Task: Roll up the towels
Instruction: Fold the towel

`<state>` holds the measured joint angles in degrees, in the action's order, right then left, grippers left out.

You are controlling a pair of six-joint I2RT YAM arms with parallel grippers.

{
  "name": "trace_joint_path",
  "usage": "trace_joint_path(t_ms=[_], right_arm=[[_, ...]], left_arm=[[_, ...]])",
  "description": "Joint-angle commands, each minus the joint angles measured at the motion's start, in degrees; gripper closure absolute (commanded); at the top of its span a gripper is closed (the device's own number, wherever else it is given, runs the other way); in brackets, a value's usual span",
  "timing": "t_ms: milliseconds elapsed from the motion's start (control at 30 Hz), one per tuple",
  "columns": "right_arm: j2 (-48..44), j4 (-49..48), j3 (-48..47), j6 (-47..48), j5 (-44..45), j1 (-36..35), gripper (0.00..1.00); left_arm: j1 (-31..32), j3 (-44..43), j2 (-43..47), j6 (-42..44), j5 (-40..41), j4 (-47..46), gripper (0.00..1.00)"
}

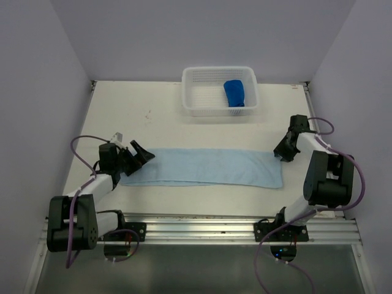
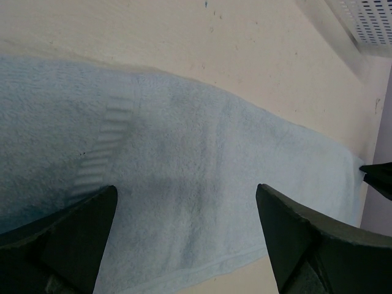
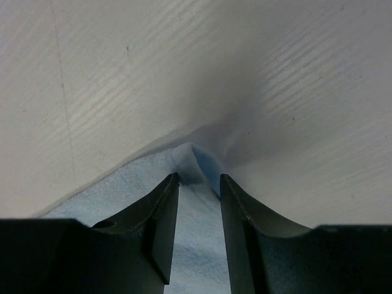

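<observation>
Left hand point(image 1: 142, 156) fully open, holding nothing, fingers straddling the left end of the pale blue towel point(image 1: 202, 166). The towel lies flat on the desk point(image 1: 153, 116), running across to the right hand point(image 3: 199, 177). Right hand is narrowed about halfway, with the towel's far corner puckered up between its tips; can't tell if it's actually clamped. Dark blue towel point(image 1: 234, 93) sits in the basket point(image 1: 211, 69), well beyond both hands.

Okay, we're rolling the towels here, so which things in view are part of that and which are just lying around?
Part of the job:
pale blue towel, spread flat
dark blue towel, in the basket
left claw, open over the pale towel
right claw, pinching its corner

Just lying about:
white perforated basket
</observation>
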<state>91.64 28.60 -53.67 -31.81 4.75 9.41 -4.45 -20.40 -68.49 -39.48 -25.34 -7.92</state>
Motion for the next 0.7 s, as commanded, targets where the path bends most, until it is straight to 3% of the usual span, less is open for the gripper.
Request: trace_joint_path(t_ms=[0, 200, 433, 667], right_arm=[[1.1, -2.1, -2.7, 1.0, -0.8, 0.1, 0.64], [2.1, -1.5, -4.6, 1.1, -0.1, 0.1, 0.86], [3.7, 1.0, -9.5, 1.5, 0.7, 0.1, 0.90], [6.8, 0.7, -11.7, 1.6, 0.0, 0.1, 0.91]], left_arm=[[0.2, 2.3, -0.2, -0.8, -0.6, -5.4, 0.01], [0.2, 3.8, -3.1, -1.9, -1.7, -6.8, 0.00], [0.2, 3.9, -8.2, -2.3, -1.9, -6.8, 0.00], [0.3, 3.2, -3.1, -0.1, 3.4, 0.0, 0.00]])
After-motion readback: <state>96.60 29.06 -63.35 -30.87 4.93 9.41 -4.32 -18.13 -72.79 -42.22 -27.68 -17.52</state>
